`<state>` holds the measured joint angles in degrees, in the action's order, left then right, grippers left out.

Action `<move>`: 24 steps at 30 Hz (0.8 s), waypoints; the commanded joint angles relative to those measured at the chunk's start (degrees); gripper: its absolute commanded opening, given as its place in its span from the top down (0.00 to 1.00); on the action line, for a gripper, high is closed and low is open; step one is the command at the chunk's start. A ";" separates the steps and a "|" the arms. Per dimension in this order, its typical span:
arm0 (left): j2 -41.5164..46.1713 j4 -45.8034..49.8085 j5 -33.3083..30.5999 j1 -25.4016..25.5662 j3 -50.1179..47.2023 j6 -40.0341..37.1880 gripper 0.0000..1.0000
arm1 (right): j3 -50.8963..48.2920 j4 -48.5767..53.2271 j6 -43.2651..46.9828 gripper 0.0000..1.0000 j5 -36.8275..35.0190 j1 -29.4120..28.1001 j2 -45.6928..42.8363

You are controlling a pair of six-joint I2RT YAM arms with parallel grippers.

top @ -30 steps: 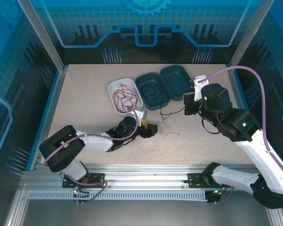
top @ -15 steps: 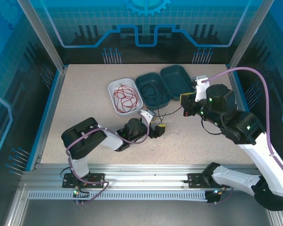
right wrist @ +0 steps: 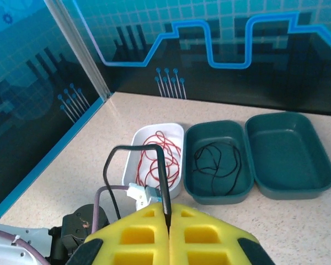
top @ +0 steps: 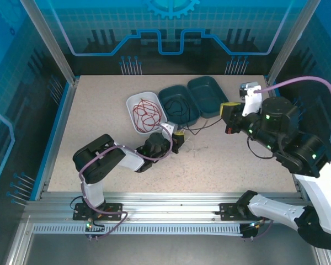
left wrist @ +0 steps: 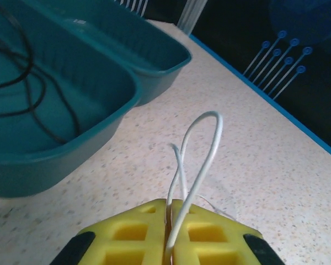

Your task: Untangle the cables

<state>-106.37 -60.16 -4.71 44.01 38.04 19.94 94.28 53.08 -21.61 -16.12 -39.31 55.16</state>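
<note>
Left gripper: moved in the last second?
Yes. In the top view the left gripper moved farther from the arm bases, toward the middle teal tray, and has shut on the whitish cable.

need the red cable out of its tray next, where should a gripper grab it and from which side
Pinch the red cable where its loops bunch near the middle of the white tray, coming straight down from above. It lies loosely coiled inside the walls, so a side approach would likely hit the rim; crossing loops give more to catch.
</note>
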 commanded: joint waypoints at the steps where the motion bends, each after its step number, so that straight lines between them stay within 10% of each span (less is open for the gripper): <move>1: 0.27 1.60 -0.01 -0.26 -1.28 2.76 0.91 | 3.95 3.36 2.54 1.00 -4.94 0.22 -1.84; 6: 2.29 2.86 3.66 -0.33 -2.47 4.52 0.84 | 7.08 4.84 4.20 1.00 -9.29 0.20 -2.08; 14: 10.58 6.53 7.43 -0.24 -7.34 7.93 0.43 | 4.29 2.95 5.07 1.00 -11.54 0.71 2.09; 21: 23.27 14.69 2.84 -0.23 -12.27 8.36 0.02 | 4.22 -2.44 5.59 1.00 -3.37 5.81 11.15; 24: 30.62 23.61 -0.60 -0.19 -12.77 7.53 0.01 | 3.85 -4.93 4.01 1.00 3.35 9.62 15.53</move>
<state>-80.99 -44.58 -1.56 43.77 25.96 28.18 98.65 51.86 -16.78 -19.25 -32.23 68.73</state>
